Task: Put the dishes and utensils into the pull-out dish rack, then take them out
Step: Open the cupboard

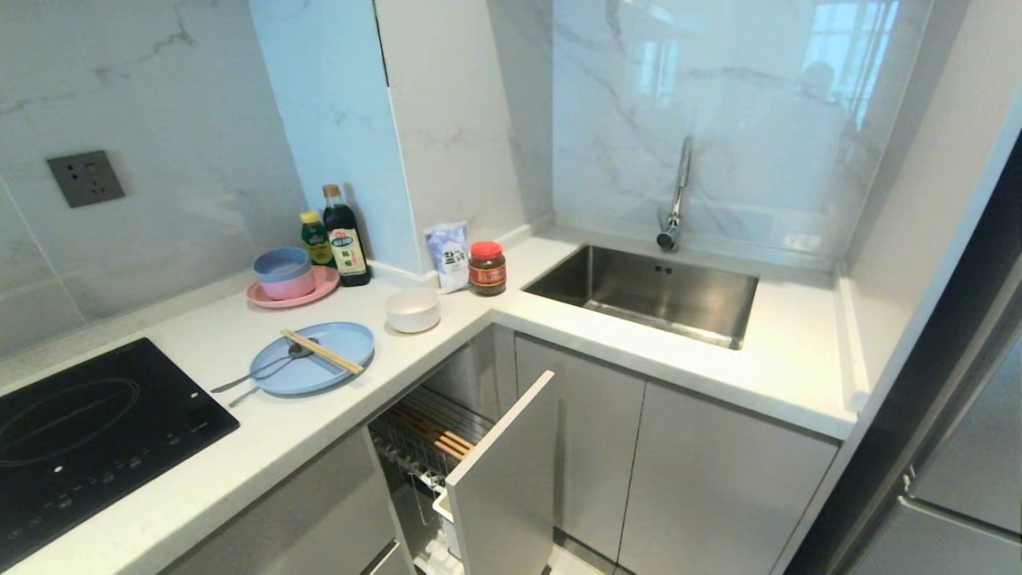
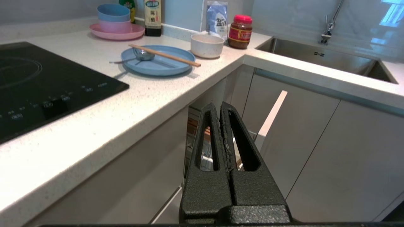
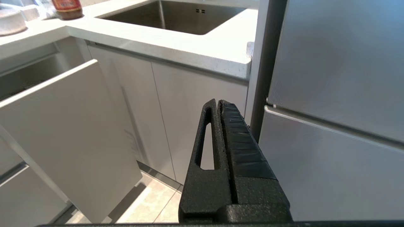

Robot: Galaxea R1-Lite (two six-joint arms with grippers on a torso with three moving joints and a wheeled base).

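down at the lower middle of the head view, the pull-out dish rack [image 1: 447, 447] stands drawn out from under the countertop [image 1: 263, 447], its long axis running from the cabinet opening toward the bottom of the frame, with the grey front panel [image 1: 507, 487] nearest and a wooden strip [image 1: 435, 431] lying lengthwise along the wire basket; a white caddy [image 1: 443, 507] shows just behind the panel. left of centre on the counter lies the pale blue plate [image 1: 313, 358], flat, holding the chopsticks [image 1: 321, 351], which slant from upper left to lower right across it, and the spoon [image 1: 267, 370], its bowl on the plate and its handle pointing lower left past the rim. the white bowl [image 1: 413, 310] sits upright just beyond the plate. farther back a pink plate [image 1: 293, 291] carries stacked blue and pink bowls [image 1: 283, 273], beside two bottles [image 1: 337, 235], a pouch [image 1: 448, 255] and a red-lidded jar [image 1: 487, 267]. a black cooktop [image 1: 88, 435] fills the lower left; the sink [image 1: 647, 291] lies right of centre under the tap [image 1: 675, 196]. the left gripper [image 2: 221, 105] hangs in front of the rack with fingers pressed together, empty; the right gripper [image 3: 217, 103] hangs likewise closed and empty beside a steel fridge [image 3: 334, 126].
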